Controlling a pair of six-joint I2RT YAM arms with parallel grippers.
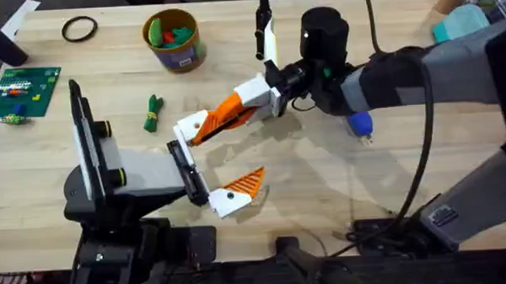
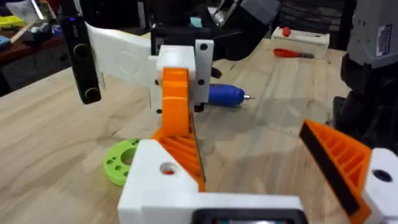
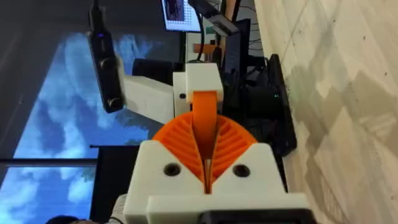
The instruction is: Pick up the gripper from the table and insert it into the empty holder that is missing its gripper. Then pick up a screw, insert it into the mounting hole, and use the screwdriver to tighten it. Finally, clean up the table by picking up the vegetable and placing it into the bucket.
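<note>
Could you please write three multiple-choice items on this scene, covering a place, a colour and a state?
1. Where is the small dark green toy vegetable?
A. Inside the short round tan-rimmed bucket
B. On the light wooden table, outside the bucket
C. In the right gripper

2. What colour is the stubby screwdriver's rounded handle?
A. Blue
B. Yellow
C. Black

3. What is the right gripper doing?
A. Hanging open over the bucket
B. Shut on the screwdriver
C. Shut with nothing in it

Answers:
1 B: the vegetable lies on the bare table, apart from the bucket.
2 A: the screwdriver shows a blue handle.
3 C: the right gripper has its ribbed pads closed on each other.
</note>
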